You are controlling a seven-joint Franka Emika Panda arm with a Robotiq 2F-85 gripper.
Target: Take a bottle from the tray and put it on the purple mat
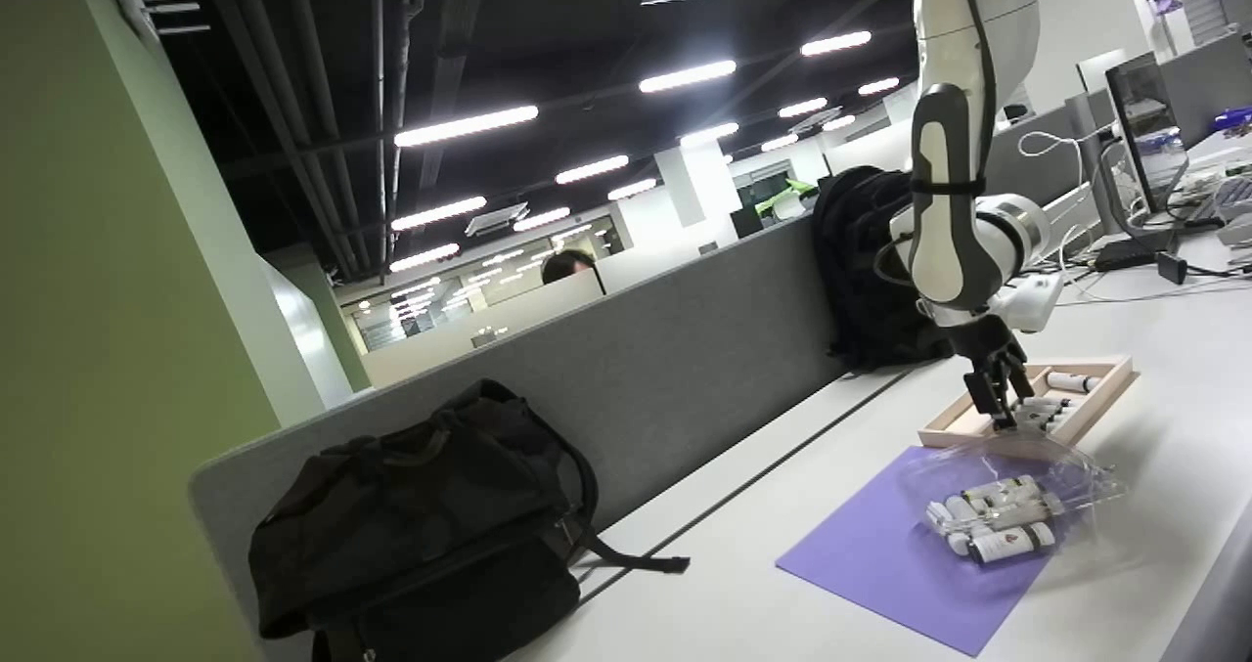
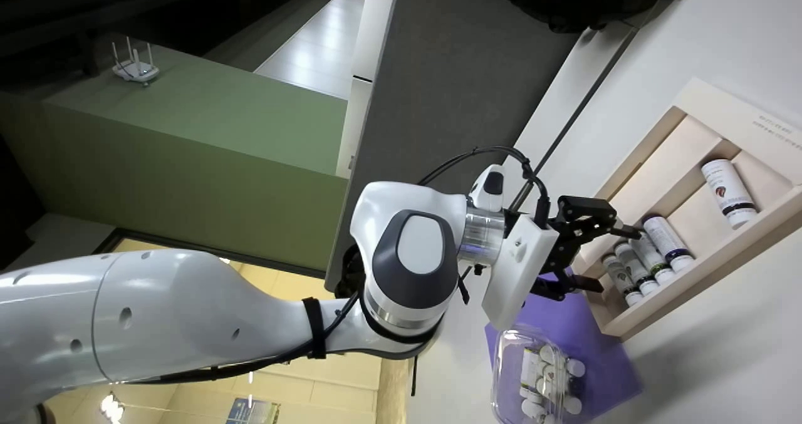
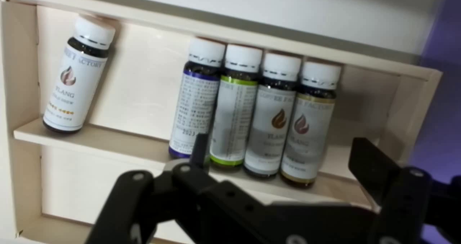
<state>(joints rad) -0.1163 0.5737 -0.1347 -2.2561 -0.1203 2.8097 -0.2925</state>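
The light-wood tray (image 1: pixel 1103 406) shows in both exterior views and the wrist view (image 3: pixel 252 35); its rim also shows here (image 2: pixel 695 295). A lone white-labelled bottle (image 3: pixel 77 81) lies tilted at one end (image 2: pixel 727 189). Several bottles lie side by side near the other end: one purple-banded (image 3: pixel 196 107), one green-banded (image 3: pixel 234 118), others with flame logos (image 3: pixel 309 128). My gripper (image 3: pixel 281 154) is open above this group (image 2: pixel 611 258), its fingertips apart, nothing between them visibly held. The purple mat (image 1: pixel 861 545) lies beside the tray, also in an exterior view (image 2: pixel 604 380).
A clear plastic container (image 2: pixel 499 374) with several bottles (image 1: pixel 1012 543) sits on the mat. A black backpack (image 1: pixel 421 525) stands against the grey partition (image 1: pixel 704 349). Another dark bag (image 1: pixel 861 261) is behind the arm. A monitor (image 1: pixel 1144 124) and cables stand farther along the table.
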